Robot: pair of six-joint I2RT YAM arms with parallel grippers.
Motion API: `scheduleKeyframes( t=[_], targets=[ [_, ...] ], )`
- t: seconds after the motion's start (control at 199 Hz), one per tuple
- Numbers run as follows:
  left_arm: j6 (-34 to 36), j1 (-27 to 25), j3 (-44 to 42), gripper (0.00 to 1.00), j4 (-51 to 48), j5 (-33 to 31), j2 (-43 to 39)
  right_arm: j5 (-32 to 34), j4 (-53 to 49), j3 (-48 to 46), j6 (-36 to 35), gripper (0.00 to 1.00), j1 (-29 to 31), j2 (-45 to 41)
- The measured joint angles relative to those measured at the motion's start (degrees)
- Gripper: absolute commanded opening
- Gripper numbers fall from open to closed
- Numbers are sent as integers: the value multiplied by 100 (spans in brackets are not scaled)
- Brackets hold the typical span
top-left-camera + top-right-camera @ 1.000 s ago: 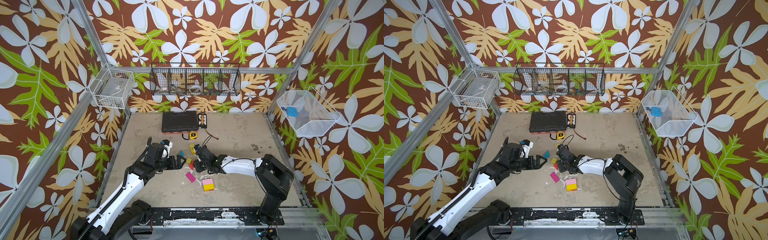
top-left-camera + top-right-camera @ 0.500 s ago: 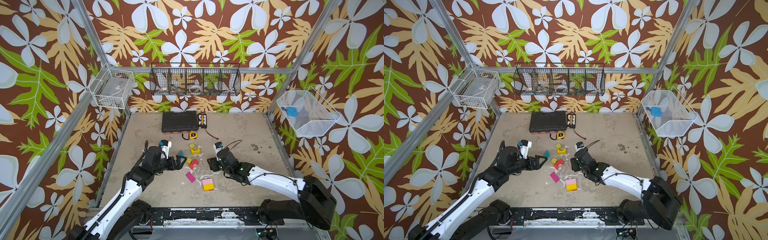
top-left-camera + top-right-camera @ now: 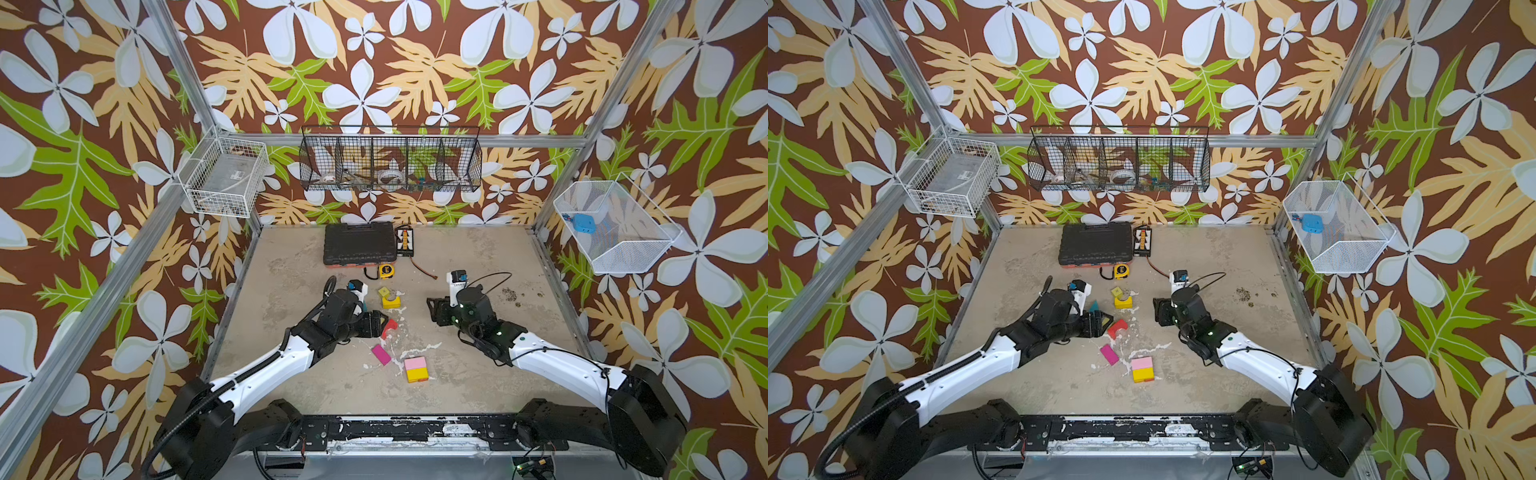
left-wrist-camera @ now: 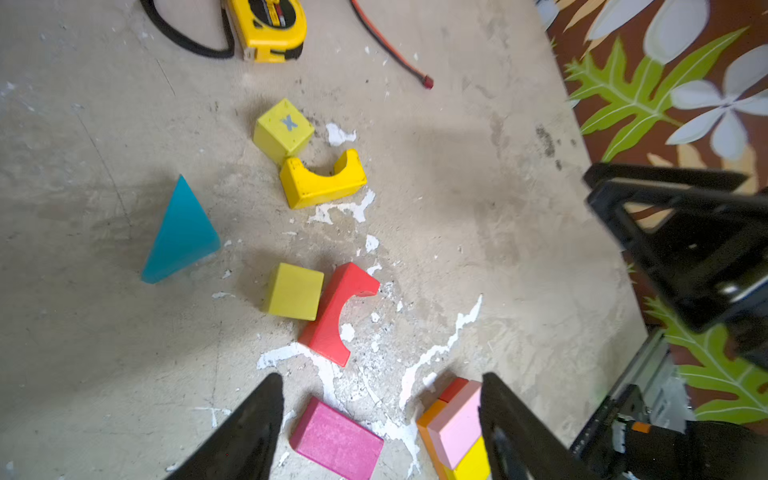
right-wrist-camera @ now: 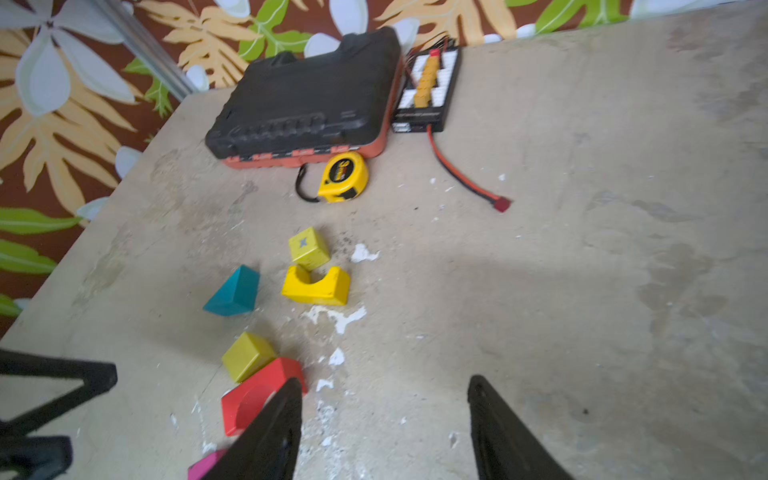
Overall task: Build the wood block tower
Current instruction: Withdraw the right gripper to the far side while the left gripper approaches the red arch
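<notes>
Red is the colour to watch: the red arch [image 4: 336, 316] lies flat on the tabletop [image 4: 498, 208] just ahead of the left gripper [image 4: 381, 380], one side touching a plain yellow cube [image 4: 294, 291]. Its long axis runs roughly along the gripper's line of reach, so the jaws (apart, nothing between them) would close across its narrow width if they went forward. The magenta brick [image 4: 336, 442] lies near that gripper. The pink-and-yellow stack [image 4: 455, 424], the tower's low start, sits just beside one jaw. In a top view the right gripper [image 3: 433, 309] stands well apart from the blocks, its jaws likewise apart and empty, so the left arm is clearly nearer. The teal wedge [image 4: 180, 235], yellow arch [image 4: 322, 183] and marked yellow cube [image 4: 283, 129] lie farther out, unstacked.
</notes>
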Motion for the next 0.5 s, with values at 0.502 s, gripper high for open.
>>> scheduleKeyframes(
  t=[0.502],
  targets=[
    [251,-356,608,44,59,-695,1421,1279,109,-938,-120,64,-876,-656]
  ],
)
